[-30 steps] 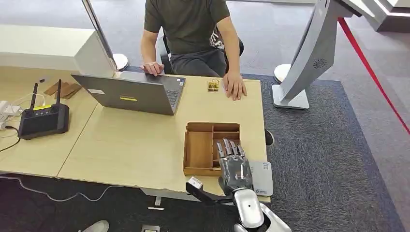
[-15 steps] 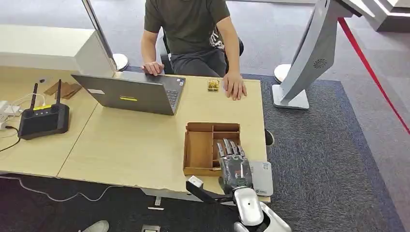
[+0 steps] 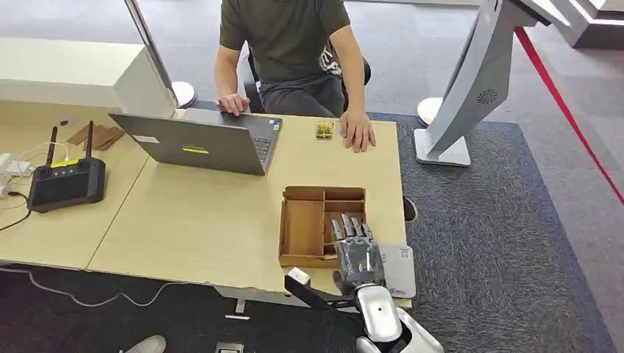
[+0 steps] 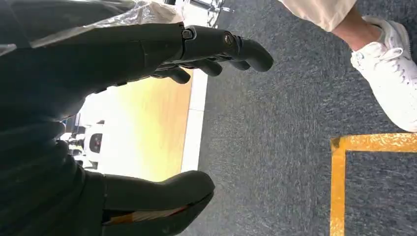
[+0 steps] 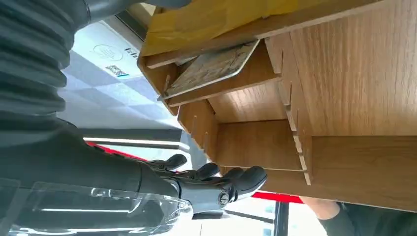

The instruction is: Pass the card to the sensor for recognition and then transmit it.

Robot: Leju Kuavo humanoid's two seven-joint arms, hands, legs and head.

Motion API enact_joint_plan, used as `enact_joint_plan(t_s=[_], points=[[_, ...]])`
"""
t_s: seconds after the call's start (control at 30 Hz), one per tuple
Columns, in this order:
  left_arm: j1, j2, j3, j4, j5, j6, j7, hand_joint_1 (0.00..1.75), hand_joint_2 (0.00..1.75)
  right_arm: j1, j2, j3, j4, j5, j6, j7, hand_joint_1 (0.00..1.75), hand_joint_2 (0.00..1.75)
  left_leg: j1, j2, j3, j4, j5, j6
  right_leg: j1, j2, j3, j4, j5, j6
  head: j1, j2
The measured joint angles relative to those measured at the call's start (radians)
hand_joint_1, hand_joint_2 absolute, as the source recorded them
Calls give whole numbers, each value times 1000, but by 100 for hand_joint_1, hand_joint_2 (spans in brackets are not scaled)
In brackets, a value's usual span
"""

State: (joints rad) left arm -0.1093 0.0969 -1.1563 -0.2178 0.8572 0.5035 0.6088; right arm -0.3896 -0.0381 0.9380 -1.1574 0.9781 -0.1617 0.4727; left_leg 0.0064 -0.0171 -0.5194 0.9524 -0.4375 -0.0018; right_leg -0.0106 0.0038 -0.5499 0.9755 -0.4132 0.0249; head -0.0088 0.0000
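A card (image 5: 211, 69) leans tilted inside a small compartment of the wooden divided box (image 5: 344, 88). In the head view that box (image 3: 303, 228) stands near the table's front right corner. My right hand (image 3: 357, 254) hovers over the box's right-hand compartments with its fingers (image 5: 216, 182) stretched out and holding nothing. A flat grey sensor pad (image 3: 401, 272) with a printed label lies just right of the hand at the table's edge; the right wrist view shows the pad (image 5: 105, 54) beside the box. My left hand (image 4: 98, 98) hangs over the dark carpet, fingers apart and empty.
A person sits across the table with one hand (image 3: 357, 134) flat beside a small gold object (image 3: 324, 129). An open laptop (image 3: 199, 143) and a black antenna device (image 3: 66, 182) stand to the left. A white kiosk stand (image 3: 471, 81) rises right of the table.
My right hand has stayed in place, still above the box. Nothing has moved.
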Motion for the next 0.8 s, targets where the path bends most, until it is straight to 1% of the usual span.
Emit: enact_joint_plan(t_s=[0.4,0.43,0.47,0.5,0.8], points=[[0,0,0,0,-1,0,0,0,175,-1,0,0,6,-5,-2,10,2,175,0,0,0,0,0,0,0,0,0,0,0,0,0,0],[0,0,0,0,-1,1,0,0,175,-1,0,0,8,-5,-2,10,33,175,0,0,0,0,0,0,0,0,0,0,0,0,0,0],[0,0,0,0,-1,2,0,0,175,-1,0,0,8,-5,-2,10,150,175,0,0,0,0,0,0,0,0,0,0,0,0,0,0],[0,0,0,0,-1,2,0,0,175,-1,0,0,9,-5,-1,10,161,175,0,0,0,0,0,0,0,0,0,0,0,0,0,0],[0,-1,0,0,-2,11,0,0,175,-1,0,1,10,-3,3,10,161,175,0,0,0,0,0,0,0,0,0,0,0,0,0,0]])
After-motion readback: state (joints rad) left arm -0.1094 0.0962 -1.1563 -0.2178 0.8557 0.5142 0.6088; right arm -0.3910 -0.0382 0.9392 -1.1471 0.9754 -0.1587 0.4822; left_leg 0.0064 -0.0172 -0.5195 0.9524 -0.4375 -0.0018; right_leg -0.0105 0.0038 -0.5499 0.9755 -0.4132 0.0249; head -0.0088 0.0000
